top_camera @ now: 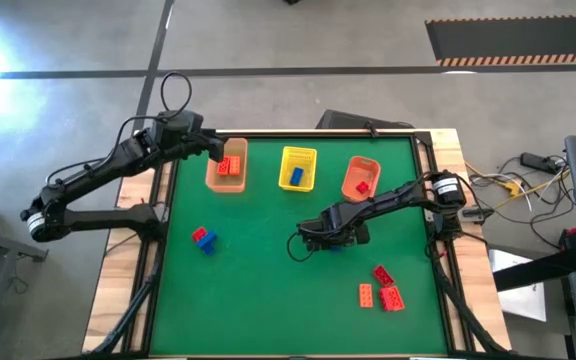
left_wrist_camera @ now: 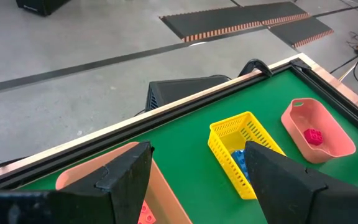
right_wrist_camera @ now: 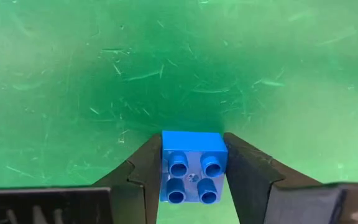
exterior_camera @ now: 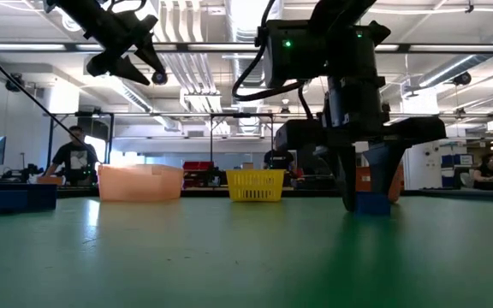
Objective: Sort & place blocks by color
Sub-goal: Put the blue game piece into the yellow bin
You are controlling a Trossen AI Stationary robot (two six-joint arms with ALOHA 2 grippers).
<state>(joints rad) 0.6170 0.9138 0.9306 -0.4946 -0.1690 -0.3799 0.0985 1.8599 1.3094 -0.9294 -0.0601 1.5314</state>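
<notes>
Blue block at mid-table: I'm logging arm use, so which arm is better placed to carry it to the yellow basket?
Right. The right gripper already brackets the blue block; the left gripper hovers open over the orange basket, away from it.

No readable text in any view.

The blocks, baskets, table and arms carry no label or number that I can read; some signs perhaps hang in the room behind, but they are too small to make out.
</notes>
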